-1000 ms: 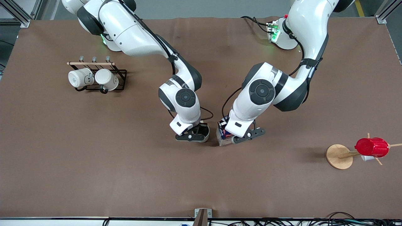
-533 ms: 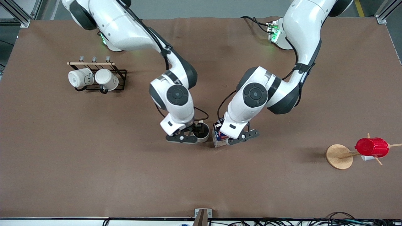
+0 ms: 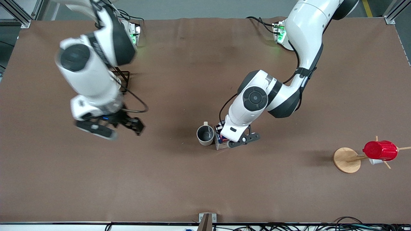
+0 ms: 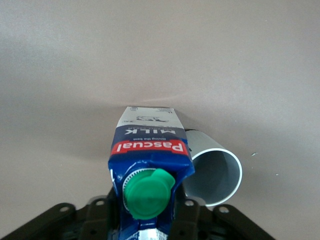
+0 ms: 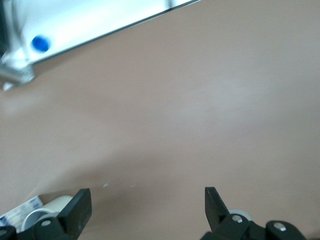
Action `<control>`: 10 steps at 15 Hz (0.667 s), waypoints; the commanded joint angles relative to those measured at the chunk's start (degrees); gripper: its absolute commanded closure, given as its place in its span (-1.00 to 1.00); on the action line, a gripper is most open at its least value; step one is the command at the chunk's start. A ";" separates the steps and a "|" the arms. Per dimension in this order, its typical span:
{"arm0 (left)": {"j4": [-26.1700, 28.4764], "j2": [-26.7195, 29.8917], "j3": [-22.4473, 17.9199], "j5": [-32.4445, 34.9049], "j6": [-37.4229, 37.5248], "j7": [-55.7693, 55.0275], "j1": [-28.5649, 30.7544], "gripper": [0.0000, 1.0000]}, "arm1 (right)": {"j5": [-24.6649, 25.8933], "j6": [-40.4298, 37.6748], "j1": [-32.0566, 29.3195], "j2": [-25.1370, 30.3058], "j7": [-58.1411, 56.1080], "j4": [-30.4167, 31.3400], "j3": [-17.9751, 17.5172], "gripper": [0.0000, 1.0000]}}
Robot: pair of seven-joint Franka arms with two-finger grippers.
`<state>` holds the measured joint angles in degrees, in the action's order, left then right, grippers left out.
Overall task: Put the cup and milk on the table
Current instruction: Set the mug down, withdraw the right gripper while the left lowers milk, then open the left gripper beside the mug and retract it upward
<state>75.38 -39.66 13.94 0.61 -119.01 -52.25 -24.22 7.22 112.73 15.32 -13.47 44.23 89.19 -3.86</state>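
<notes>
The cup (image 3: 205, 134), a cream-white mug with a grey inside, stands upright and free on the table (image 3: 192, 186), handle toward the robots. The milk (image 3: 221, 141), a blue and white carton, stands right beside it toward the left arm's end. My left gripper (image 3: 230, 141) is opening around the milk. In the left wrist view the milk (image 4: 150, 150) with its green cap sits between the jaws of my left gripper (image 4: 145, 220), the cup (image 4: 215, 172) close beside it. My right gripper (image 3: 110, 126) is open and empty in the air, over bare table toward the right arm's end; its wrist view shows my right gripper (image 5: 146, 202) with wide jaws.
A black wire mug rack (image 3: 124, 77) is mostly hidden under the right arm. A red ribbed cup (image 3: 380, 150) hangs on a wooden stand (image 3: 346, 159) toward the left arm's end. The table's front edge (image 5: 110, 30) shows in the right wrist view.
My right gripper has let go of the cup, opened and swung up and away toward the right arm's end. My left gripper has shifted the milk slightly toward the cup.
</notes>
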 commanded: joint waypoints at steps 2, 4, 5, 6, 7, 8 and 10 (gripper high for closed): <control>-1.38 2.20 -0.84 -0.26 0.87 -0.05 0.57 -1.00 | 0.34 -3.47 -10.54 9.68 -7.37 6.79 -1.32 -1.00; -1.29 5.19 -1.02 0.44 1.84 0.04 1.36 -1.00 | 0.34 -7.15 -14.60 12.14 -15.89 6.61 -1.06 -1.00; -1.29 6.86 -1.10 1.40 3.76 0.30 1.54 -1.00 | 0.34 -9.61 -16.27 13.37 -20.20 6.61 -0.80 -1.00; -1.29 7.92 -1.19 4.02 6.39 1.79 2.33 -1.00 | 0.34 -11.72 -17.94 14.60 -24.24 6.52 -0.45 -1.00; -1.29 9.15 -1.02 6.83 8.59 3.54 3.46 -1.00 | -0.01 -13.22 -18.39 15.66 -27.33 6.35 0.69 -1.00; -1.29 10.81 -1.02 8.95 10.27 5.47 4.26 -1.00 | -1.31 -14.46 -18.39 16.02 -30.40 5.22 3.14 -1.00; -1.11 14.50 -1.02 9.41 14.39 8.91 6.98 -1.00 | -7.01 -19.10 -18.30 15.59 -36.56 0.83 7.19 -1.00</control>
<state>72.89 -29.45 13.06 8.57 -108.51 -46.59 -19.44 4.47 97.14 -2.67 1.25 13.04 92.27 0.61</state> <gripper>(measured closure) 0.000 0.000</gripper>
